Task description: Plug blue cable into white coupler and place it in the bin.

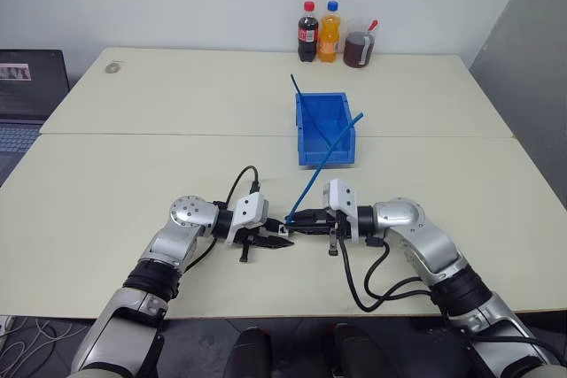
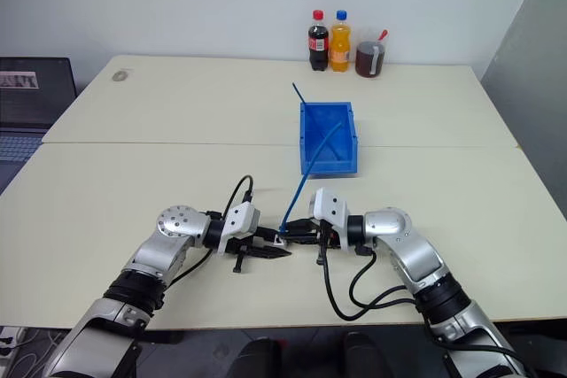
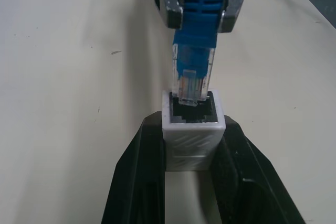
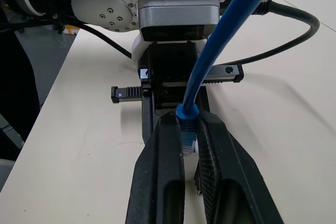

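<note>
1. Closest in are the two arms, meeting low over the front edge of the surface (image 1: 106, 183), tools pointed at each other.
2. The surface itself is big, pale and beige, two slabs with a seam running across.
3. Off at the far left edge there's a laptop (image 1: 31, 95), partly cut off.
4. The bin (image 1: 325, 128) sits past the arms, around the middle, bright blue, lower lip facing us. A thin darker-blue strand (image 1: 298, 90) sticks up out of its back left corner.
5. Back by the wall: a cola bottle (image 1: 307, 33), an orange soda bottle (image 1: 330, 33) and a dark jar (image 1: 359, 49), all lined up close together.
6. The blue cable (image 1: 330, 150) runs from the right tool up and back, across the bin, with its far end poking out past the bin's right wall.
7. Right tool (image 4: 189, 145) is pinched tight on the cable's plug boot.
8. Left tool (image 3: 193, 150) is clamped on the white coupler (image 3: 193, 129), opening facing the plug.
9. The clear plug (image 3: 192, 77) has its tip just at the mouth of the coupler's socket, not fully seated from what I can see.
</note>
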